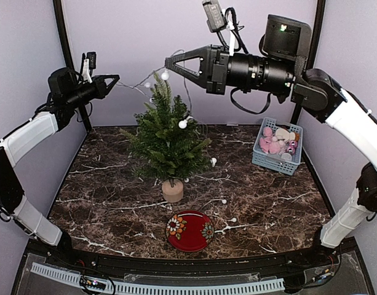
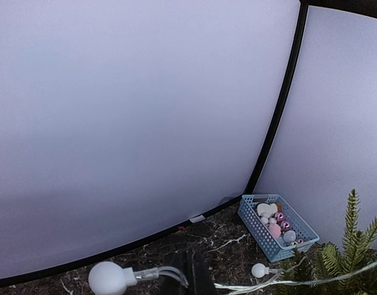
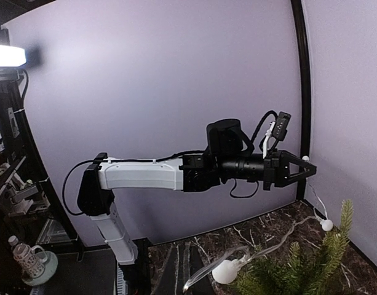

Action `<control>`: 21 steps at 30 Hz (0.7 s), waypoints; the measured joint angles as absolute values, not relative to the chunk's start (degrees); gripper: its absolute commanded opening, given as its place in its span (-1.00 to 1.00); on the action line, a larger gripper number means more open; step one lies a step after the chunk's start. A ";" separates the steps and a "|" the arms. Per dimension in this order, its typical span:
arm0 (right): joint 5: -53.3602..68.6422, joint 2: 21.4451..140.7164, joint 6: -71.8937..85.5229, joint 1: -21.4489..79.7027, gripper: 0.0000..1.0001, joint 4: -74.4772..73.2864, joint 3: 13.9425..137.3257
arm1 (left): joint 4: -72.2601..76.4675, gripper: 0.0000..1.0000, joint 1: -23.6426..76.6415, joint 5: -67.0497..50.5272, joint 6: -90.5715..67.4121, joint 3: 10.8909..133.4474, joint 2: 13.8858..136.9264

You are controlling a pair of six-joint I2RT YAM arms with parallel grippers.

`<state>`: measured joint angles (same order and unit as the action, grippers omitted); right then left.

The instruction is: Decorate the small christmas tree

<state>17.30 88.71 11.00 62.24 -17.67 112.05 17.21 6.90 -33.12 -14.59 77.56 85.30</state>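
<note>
The left pincer [image 1: 117,77] is hanging high at the left, clamped on the light string [image 1: 182,123]. The small christmas tree [image 1: 166,144] is standing mid-worktop [image 1: 102,184]. The right pincer [image 1: 168,62] is hovering above its tip, pinching the same string. A blue basket [image 1: 277,161] is sitting far right.

Showing no legible writing in any view: no words, brands, numbers or signs. Showing only a small white tag [image 2: 197,218] at the foot of the back wall [image 2: 114,123] in the left wrist view, appearing too small and blurred for reading.
</note>
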 measured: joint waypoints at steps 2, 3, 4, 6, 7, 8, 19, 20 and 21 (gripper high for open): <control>19.16 88.64 11.16 63.20 -1.00 -17.65 112.05 | 18.39 -1.00 6.68 -33.58 -15.44 76.69 85.03; 20.16 88.60 11.20 63.75 -1.00 -17.65 112.05 | 18.87 -1.00 6.61 -33.74 -15.73 76.14 84.90; 21.12 88.53 11.22 64.27 -1.00 -17.65 112.05 | 19.44 -1.00 6.48 -33.87 -16.21 75.40 84.62; 22.81 88.51 11.20 65.25 -1.00 -17.78 112.07 | 20.18 -1.00 6.17 -34.26 -16.84 73.89 83.99; 23.51 88.51 11.09 65.78 -1.00 -18.11 112.09 | 20.60 -1.00 5.91 -34.68 -17.23 73.06 83.61; 24.03 88.51 10.96 66.19 -1.00 -18.52 112.09 | 20.86 -1.00 5.76 -34.98 -17.43 72.60 83.42; 27.00 88.58 8.27 71.68 -1.00 -26.37 110.80 | 25.26 -0.96 5.19 -42.78 -19.25 64.16 78.70; 26.98 88.49 8.27 71.90 -1.00 -26.59 109.95 | 25.82 -0.94 5.10 -43.72 -19.46 63.22 78.13; 26.98 88.36 8.38 72.07 -1.00 -26.61 109.08 | 26.30 -0.91 5.04 -44.40 -19.75 62.50 77.71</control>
